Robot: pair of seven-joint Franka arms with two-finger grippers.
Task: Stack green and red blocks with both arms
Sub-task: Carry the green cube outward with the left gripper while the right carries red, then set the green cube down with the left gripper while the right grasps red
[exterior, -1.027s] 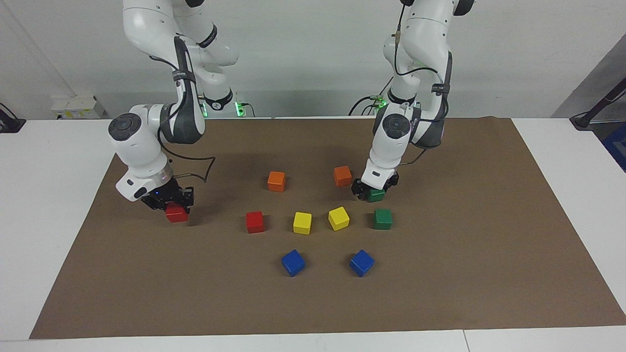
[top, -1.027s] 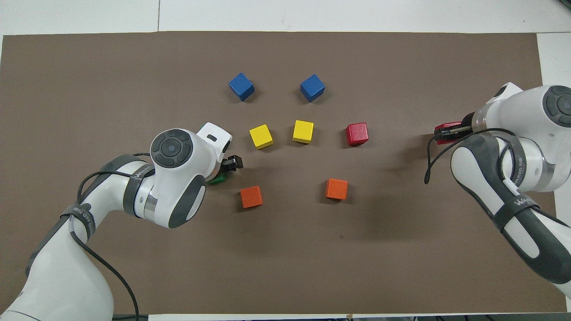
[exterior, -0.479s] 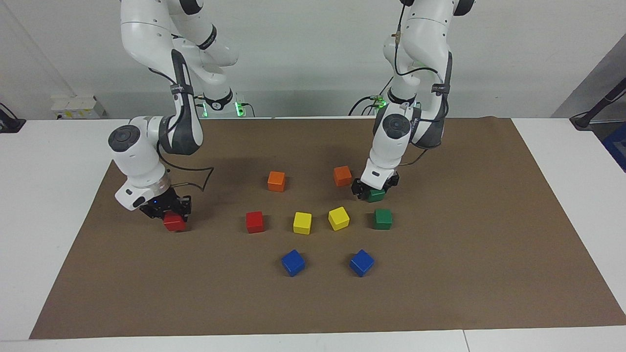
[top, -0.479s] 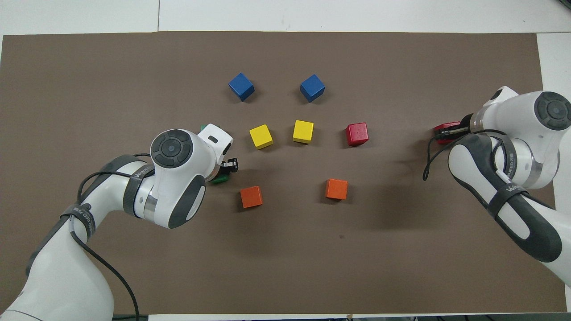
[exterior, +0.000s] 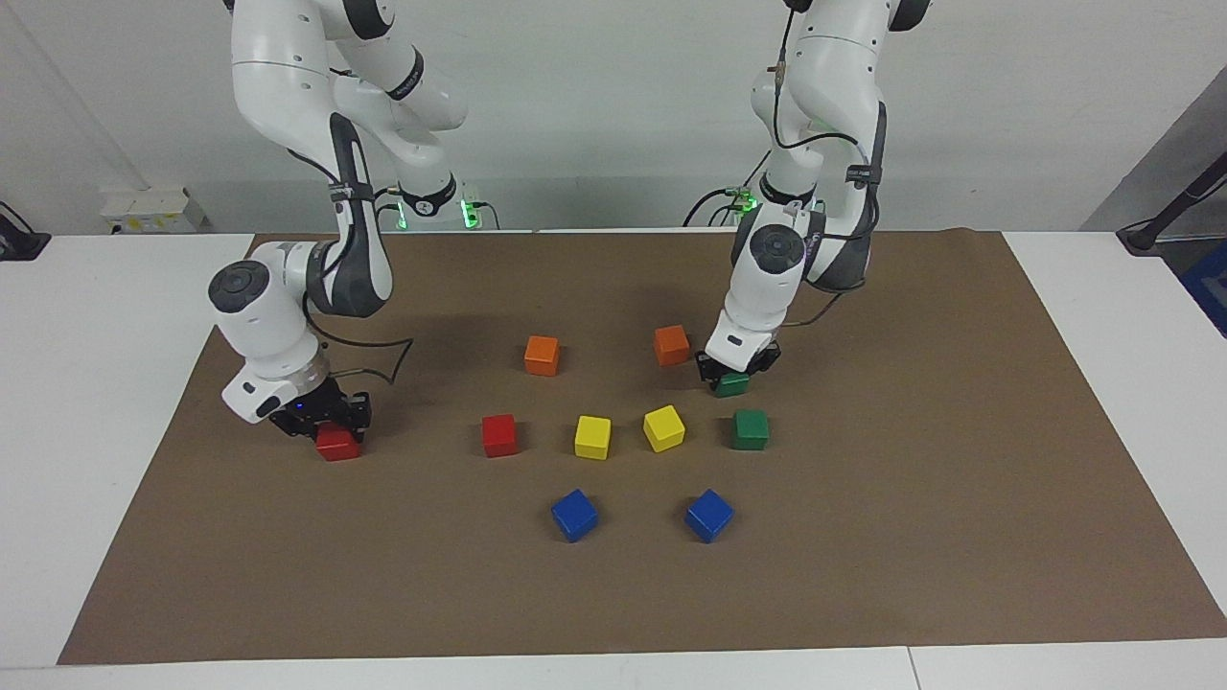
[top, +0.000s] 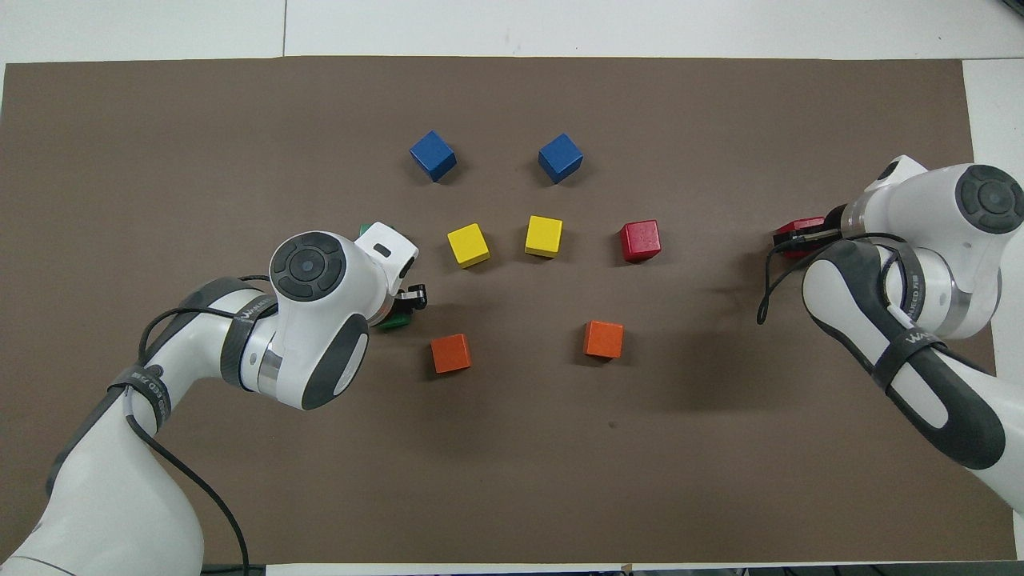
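While the left gripper clamps a cube, lift straight up.
Left gripper (exterior: pixel 735 369) holds a dark green glossy cube (exterior: pixel 732 385) beside the orange cube (exterior: pixel 671 345); right gripper (exterior: pixel 321 417) lets go of a bright red glossy cube (exterior: pixel 336 444) at that arm's end.

Two glossy white arms here, both bulky and rounded. The left arm (exterior: pixel 800 240) shows a dark grey round joint cap and grey padding at the elbow; a black cable runs down it. The right arm (exterior: pixel 288 287) matches, cable looping loose, grey lettered band, black gripper hardware below.
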